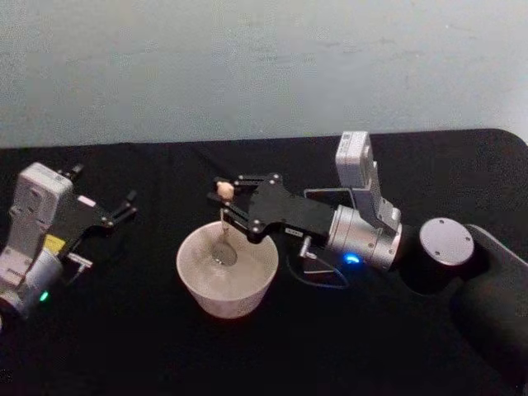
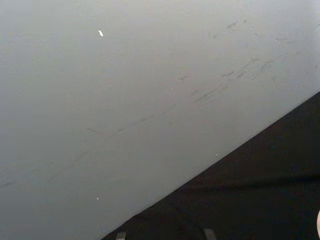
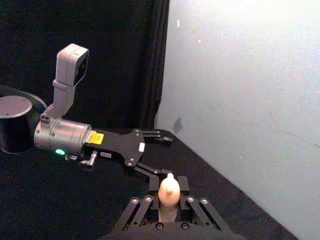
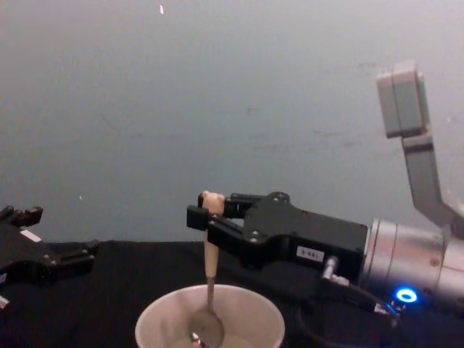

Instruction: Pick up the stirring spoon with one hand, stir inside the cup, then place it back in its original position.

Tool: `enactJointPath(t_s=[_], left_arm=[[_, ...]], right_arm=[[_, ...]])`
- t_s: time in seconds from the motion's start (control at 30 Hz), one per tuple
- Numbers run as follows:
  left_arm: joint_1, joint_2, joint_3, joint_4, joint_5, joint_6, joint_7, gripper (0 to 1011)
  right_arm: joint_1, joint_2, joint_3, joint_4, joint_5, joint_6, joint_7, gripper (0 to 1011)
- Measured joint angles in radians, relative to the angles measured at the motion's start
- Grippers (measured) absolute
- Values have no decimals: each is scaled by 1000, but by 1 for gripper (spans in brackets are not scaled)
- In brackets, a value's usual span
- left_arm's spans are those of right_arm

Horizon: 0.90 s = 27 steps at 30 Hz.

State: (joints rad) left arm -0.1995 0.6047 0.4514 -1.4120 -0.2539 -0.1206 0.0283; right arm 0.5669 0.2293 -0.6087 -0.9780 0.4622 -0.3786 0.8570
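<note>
Black, my right claw (image 1: 224, 204) grips the spoon (image 1: 223, 233) by its handle, bowl down in the cup (image 1: 228, 302) just beneath, left claw (image 1: 105, 185) spread well aside.

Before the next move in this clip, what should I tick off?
1. Stirring spoon clamped in the right gripper jaws: ok.
2. Spoon bowl inside the cup: ok.
3. Cup upright: ok.
4. Left gripper away from the cup, jaws open: ok.
5. Holder free for the return: cannot tell, mostly hidden behind the right gripper.
</note>
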Motion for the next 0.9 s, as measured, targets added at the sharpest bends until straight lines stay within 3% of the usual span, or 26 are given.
enactJointPath(t_s=[0.63, 0.9], left_arm=[[0, 0, 0, 0, 0, 0, 0, 1001], [0, 0, 0, 0, 0, 0, 0, 1001]], right_arm=[[-12, -2, 6, -2, -21, 9, -10, 212], [-40, 35, 27, -67, -21, 31, -33, 212]])
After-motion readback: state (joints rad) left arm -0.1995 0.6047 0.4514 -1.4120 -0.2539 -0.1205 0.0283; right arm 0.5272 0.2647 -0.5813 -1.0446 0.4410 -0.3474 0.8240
